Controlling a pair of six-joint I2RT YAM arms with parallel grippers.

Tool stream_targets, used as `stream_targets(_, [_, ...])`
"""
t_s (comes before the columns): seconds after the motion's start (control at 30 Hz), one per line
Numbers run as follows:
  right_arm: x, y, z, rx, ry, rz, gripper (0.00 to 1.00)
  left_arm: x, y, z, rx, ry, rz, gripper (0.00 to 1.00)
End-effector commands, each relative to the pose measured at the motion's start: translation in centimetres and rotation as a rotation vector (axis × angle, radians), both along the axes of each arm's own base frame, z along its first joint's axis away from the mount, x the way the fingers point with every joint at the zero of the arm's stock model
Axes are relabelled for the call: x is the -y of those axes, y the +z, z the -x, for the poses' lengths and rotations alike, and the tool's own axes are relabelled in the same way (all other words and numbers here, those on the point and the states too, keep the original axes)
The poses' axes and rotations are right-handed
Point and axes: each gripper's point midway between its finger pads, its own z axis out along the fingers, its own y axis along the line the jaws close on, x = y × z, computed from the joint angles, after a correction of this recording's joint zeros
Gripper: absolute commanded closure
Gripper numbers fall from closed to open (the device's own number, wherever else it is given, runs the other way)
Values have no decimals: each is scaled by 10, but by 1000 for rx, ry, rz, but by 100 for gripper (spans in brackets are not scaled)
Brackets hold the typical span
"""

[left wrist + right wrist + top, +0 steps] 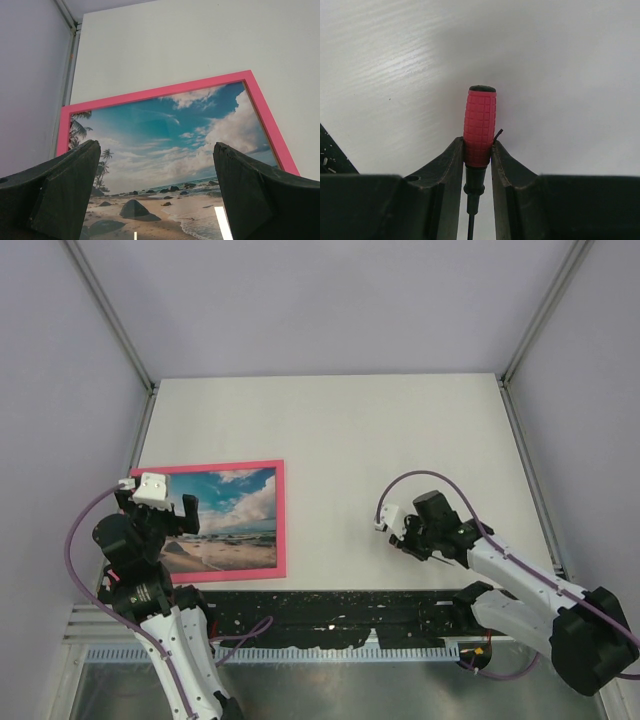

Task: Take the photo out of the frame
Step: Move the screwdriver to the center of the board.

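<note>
The pink frame lies flat, face up, at the table's left edge with the beach photo inside it. My left gripper is open and empty, hovering over the frame's left part. In the left wrist view the photo fills the space between my spread fingers, with the pink frame's top edge beyond them. My right gripper is over bare table to the right of the frame. In the right wrist view it is shut on a red-handled screwdriver, handle pointing forward.
The white table is closed in by grey walls on the left, back and right, with metal posts in the corners. A black strip with scattered specks runs along the near edge by the arm bases.
</note>
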Motion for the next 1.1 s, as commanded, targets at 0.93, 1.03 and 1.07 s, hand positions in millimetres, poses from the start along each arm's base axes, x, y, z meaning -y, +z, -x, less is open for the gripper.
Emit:
stream_targets(0.93, [-21,50,-40,-15,-73,-26,15,5,17,6,48,-15,-23,0])
stream_targets(1.03, [-63,127,-73,-1,-136,-223,14,4,17,5,49,-12,-19,0])
stream_targets(1.07, [-75,131,-80,-43,-153,-254,14,4,17,4,47,-12,-17,0])
